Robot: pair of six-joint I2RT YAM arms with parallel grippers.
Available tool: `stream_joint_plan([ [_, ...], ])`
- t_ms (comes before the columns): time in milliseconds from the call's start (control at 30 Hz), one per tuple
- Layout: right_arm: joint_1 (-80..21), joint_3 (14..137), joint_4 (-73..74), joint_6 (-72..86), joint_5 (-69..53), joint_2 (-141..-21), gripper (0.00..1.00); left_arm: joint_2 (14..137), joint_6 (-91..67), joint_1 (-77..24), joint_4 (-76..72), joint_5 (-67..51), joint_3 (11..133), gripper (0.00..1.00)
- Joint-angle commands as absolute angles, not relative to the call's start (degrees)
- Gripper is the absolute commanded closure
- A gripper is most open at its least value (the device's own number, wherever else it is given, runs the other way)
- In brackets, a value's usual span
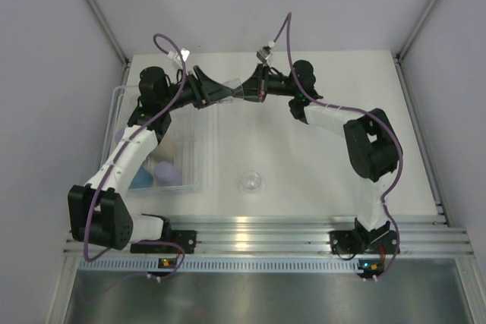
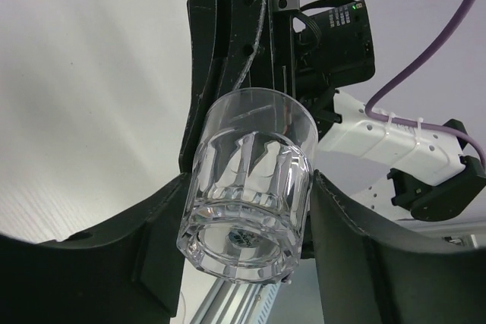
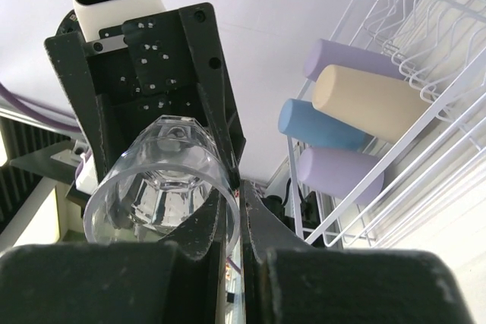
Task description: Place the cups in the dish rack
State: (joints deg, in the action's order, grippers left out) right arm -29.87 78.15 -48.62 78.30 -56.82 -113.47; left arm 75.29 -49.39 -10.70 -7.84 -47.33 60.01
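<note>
1. In the top view, the left gripper (image 1: pixel 228 93) and the right gripper (image 1: pixel 256 90) are seen tip to tip above the far part of the table (image 1: pixel 304 180). The held clear cup (image 1: pixel 241 90) is carried between them, off the surface.
2. In the same view, the dish rack (image 1: pixel 200 149) is found on the left of the table, partly under the left arm. The blue tumbler (image 1: pixel 141 180) is seen in its near end. A second clear cup (image 1: pixel 250 182) sits on the table to the right of the rack, apart from it.
3. In the left wrist view, the held clear cup (image 2: pixel 250 180) is shown on its side with its thick base toward the camera. The left gripper's fingers (image 2: pixel 137 256) are pressed against both of its sides, so a medium-wide grip is made on the cup. The right gripper is seen behind it, at the cup's open end.
4. In the right wrist view, the right gripper's jaws are drawn almost together, and the rim wall of the held clear cup (image 3: pixel 163 187) is pinched between them. The cup's base is seated in the left gripper beyond.
5. To the right in that view, four tumblers are set upside down in the dish rack (image 3: pixel 410 180): an upper lavender tumbler (image 3: pixel 342 58), a beige tumbler (image 3: pixel 372 100), the blue tumbler (image 3: pixel 323 128) and a lower lavender tumbler (image 3: pixel 342 176), packed side by side.
</note>
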Motion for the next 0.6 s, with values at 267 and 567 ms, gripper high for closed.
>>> stream_joint_plan([
  [267,-30.9,79.5,-55.3,79.1,-56.9,-113.6,1.0,76.0,-49.7,-11.3,-11.1,-47.7,61.8,1.0],
  [567,-30.9,77.9,-57.7,80.2,-56.4,-113.8,0.65,74.0,-47.3,-11.3,-9.2,-44.0,61.4,1.0],
])
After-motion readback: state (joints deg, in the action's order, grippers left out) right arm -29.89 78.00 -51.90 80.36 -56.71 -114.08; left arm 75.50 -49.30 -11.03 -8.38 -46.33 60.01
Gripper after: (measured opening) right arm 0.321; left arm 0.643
